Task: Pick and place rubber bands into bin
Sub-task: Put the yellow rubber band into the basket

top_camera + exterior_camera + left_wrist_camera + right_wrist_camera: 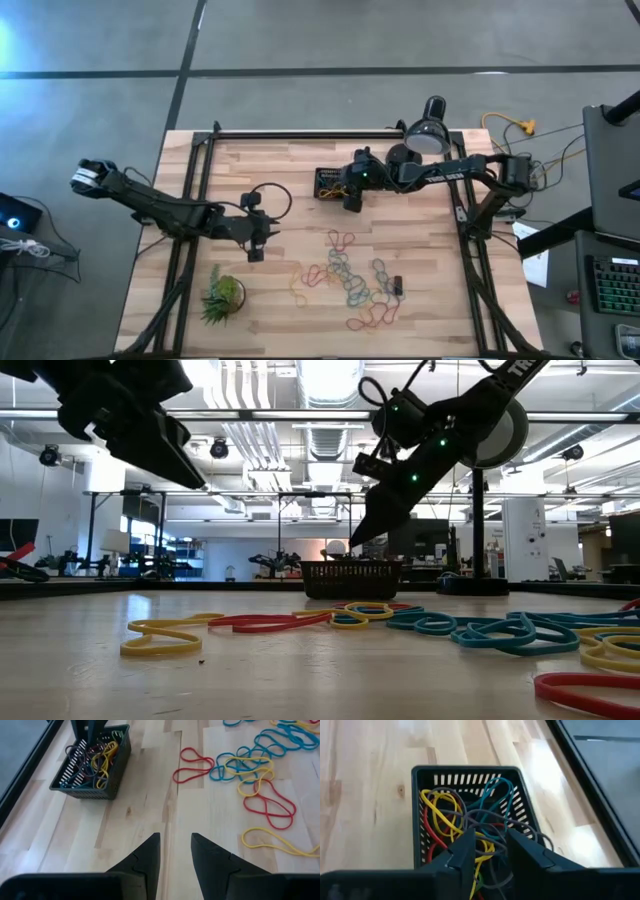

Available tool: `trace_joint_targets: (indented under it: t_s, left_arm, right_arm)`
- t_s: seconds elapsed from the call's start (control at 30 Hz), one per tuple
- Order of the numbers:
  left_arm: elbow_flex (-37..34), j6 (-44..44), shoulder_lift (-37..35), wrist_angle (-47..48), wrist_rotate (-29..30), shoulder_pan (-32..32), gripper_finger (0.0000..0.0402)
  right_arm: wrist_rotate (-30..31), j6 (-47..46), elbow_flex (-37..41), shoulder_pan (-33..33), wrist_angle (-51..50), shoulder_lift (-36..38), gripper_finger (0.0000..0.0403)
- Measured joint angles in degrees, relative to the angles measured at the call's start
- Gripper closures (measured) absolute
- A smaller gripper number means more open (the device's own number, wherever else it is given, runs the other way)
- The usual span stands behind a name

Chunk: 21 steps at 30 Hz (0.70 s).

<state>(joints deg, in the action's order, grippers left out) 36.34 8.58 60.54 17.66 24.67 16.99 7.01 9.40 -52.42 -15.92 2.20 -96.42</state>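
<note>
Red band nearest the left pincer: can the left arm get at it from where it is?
Probably yes. The left pincer hangs open above bare table, and the red rubber band lies flat ahead with nothing between them; the bin sits off to one side.

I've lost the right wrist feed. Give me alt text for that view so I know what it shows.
The right claw hangs open just above the bin, a black slotted tray on the wooden table. Inside the bin lies a tangle of rubber bands in yellow, red, teal and grey. No band is visibly pinched between the fingers.
</note>
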Motion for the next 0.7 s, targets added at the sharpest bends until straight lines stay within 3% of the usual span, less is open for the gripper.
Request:
trace_joint_targets:
  t_s: [0.37, 0.6, 0.7]
  left_arm:
    - [-0.09, -0.14, 6.37, -4.71, -3.38, 0.00, 0.0308]
    - [0.65, -7.60, 14.48, -13.02, -3.97, 0.00, 0.0308]
    - [1.97, -10.64, 17.28, -14.64, -7.72, 0.00, 0.0308]
  right_arm:
    - [0.03, 0.85, -0.05, 6.48, -4.92, 10.23, 0.0271]
    - [0.30, -5.32, 0.86, 19.41, -11.85, 15.46, 0.0282]
    - [0.77, -9.34, 1.39, 25.65, -14.40, 16.89, 0.0287]
